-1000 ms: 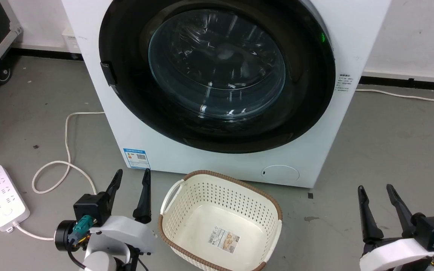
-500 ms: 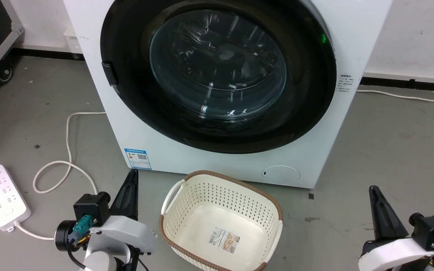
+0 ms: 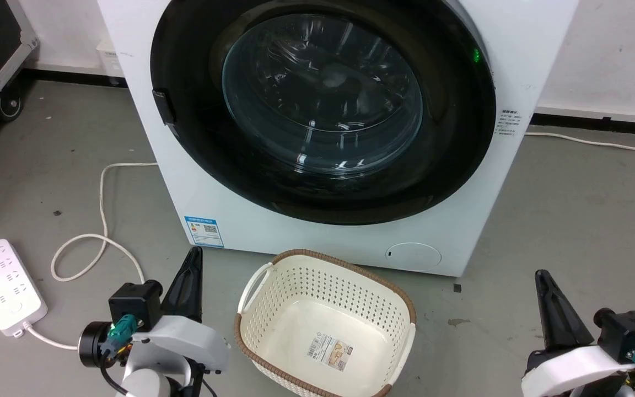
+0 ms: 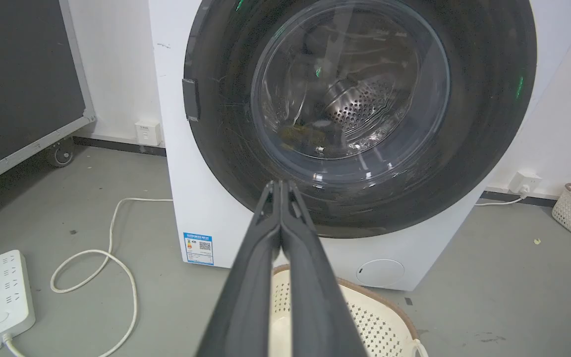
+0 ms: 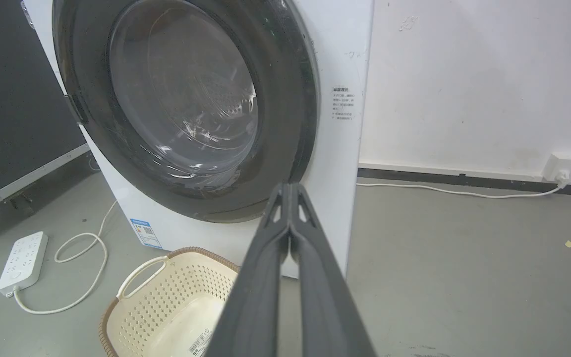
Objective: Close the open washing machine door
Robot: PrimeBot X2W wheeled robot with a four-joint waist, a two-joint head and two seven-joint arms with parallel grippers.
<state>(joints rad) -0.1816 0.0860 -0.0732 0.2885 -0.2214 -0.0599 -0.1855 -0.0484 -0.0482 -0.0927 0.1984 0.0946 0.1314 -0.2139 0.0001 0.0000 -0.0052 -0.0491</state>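
Black-rimmed washing machine door sits flush, glass facing the basket.

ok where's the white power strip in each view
Head view: white rectangular power strip on the floor, lower left.
Left wrist view: strip, bottom left corner.
Right wrist view: strip lower left, left of cream perforated basket.
Shared landmark: blue sticker on the white washing machine.

The head camera looks steeply down from close in front at the washing machine and floor; both wrist cameras sit lower and more level, the left square-on, the right oblique from the right, all sharing the washing machine door and basket.
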